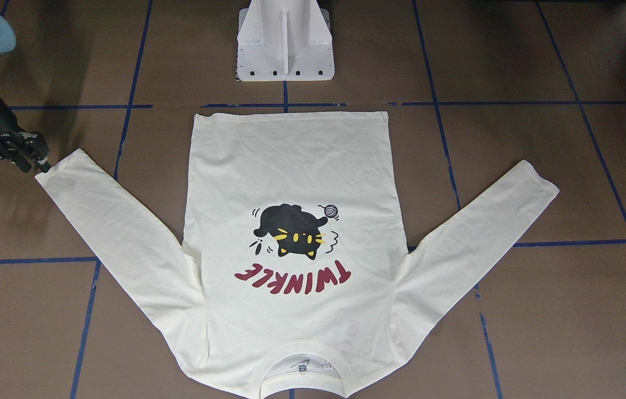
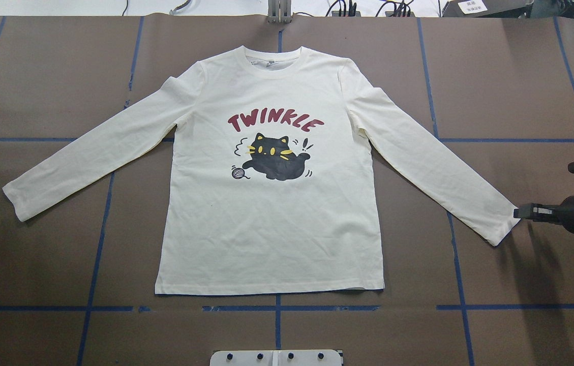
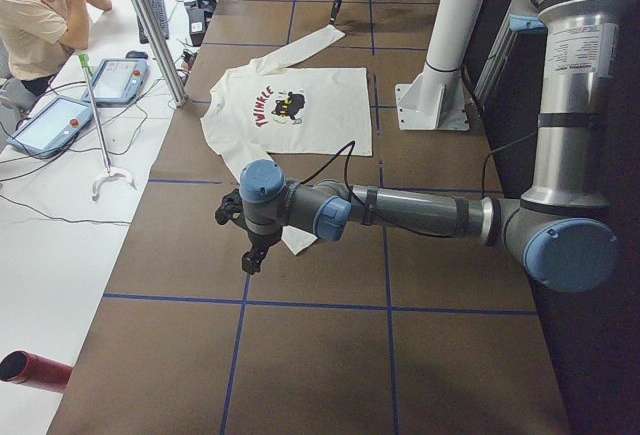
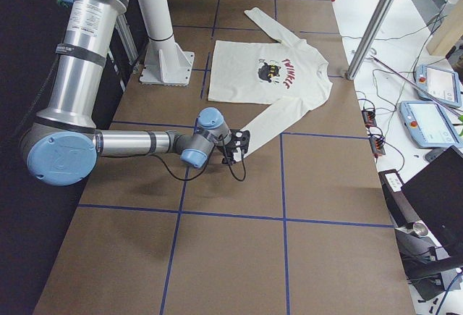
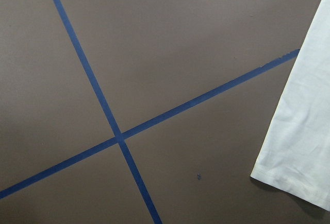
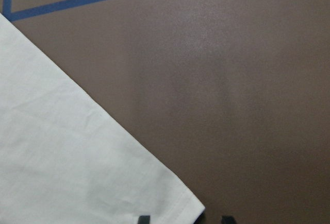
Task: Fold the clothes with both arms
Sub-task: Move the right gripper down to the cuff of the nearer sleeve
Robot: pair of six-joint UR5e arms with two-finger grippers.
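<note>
the shirt (image 2: pixel 271 229) lies flat on the desk (image 2: pixel 53 91), print up, collar away from the robot and hem toward the base (image 1: pixel 285 50). both sleeves (image 2: pixel 98 152) are splayed outward so that each cuff ends near one arm, which looks meant to give each gripper its own sleeve end to start the fold. the right gripper (image 2: pixel 526 211) sits low at the right cuff (image 2: pixel 500 223). its wrist view shows the two fingertips (image 6: pixel 144 219) apart with the cuff's corner between them, so it is spread and not yet pinching cloth, likely lined up to close on the cuff's edge. the left gripper (image 3: pixel 252 255) hangs over bare desk just beyond the left cuff (image 5: pixel 294 177), which shows only at the edge of its wrist view; i cannot tell whether its fingers are spread or pressed together. blue tape (image 2: pixel 276 308) marks a grid on the desk, and the hem runs near and along one line, probably as a placing guide. counted: one shirt with two sleeves and two cuffs, one cat print (image 2: pixel 276 162), a left arm (image 3: pixel 420 213) and a right arm (image 4: pixel 137 143), one gripper each, and one base. off the desk are one person (image 3: pixel 35 25) and two pendants (image 3: pixel 115 80).
</note>
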